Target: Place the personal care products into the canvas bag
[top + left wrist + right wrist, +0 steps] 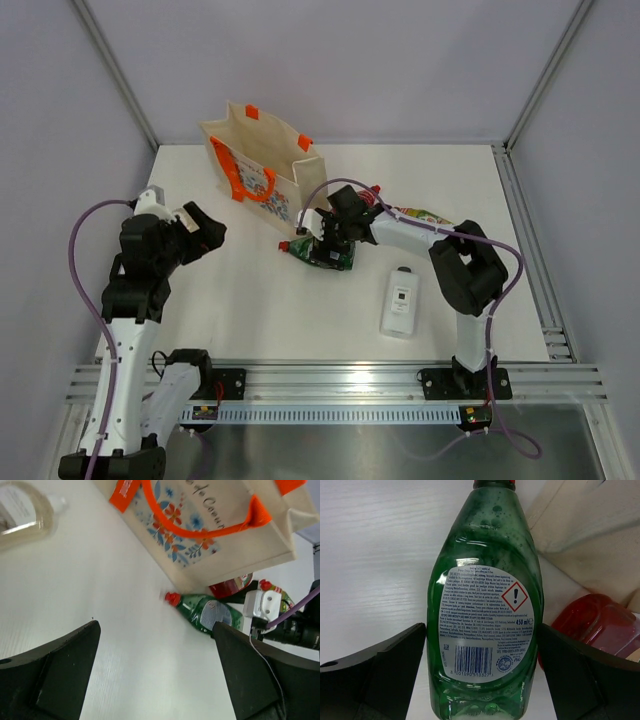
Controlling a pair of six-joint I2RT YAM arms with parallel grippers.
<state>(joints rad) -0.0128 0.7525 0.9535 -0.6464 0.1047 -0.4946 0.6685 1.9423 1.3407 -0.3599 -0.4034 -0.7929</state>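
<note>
One relation matters: green bottle point(487, 570) lies flat on desk point(250, 310), dead centre between jaws of your right pincer point(481, 645). Long axis runs straight away from wrist, cap at far end. Jaws wide, released, gripping nothing. Left pincer point(155, 630) also released, well apart. Bottle sits just beside canvas bag point(262, 165). Translucent green, white back label. Touching red bottle point(597, 622)? Can't tell.

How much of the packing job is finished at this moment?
Nothing shows inside the canvas bag. The open right gripper straddles the green bottle, not gripping yet. The white bottle, red bottle and pale-yellow bottle lie on the table; the left gripper is open and empty.
</note>
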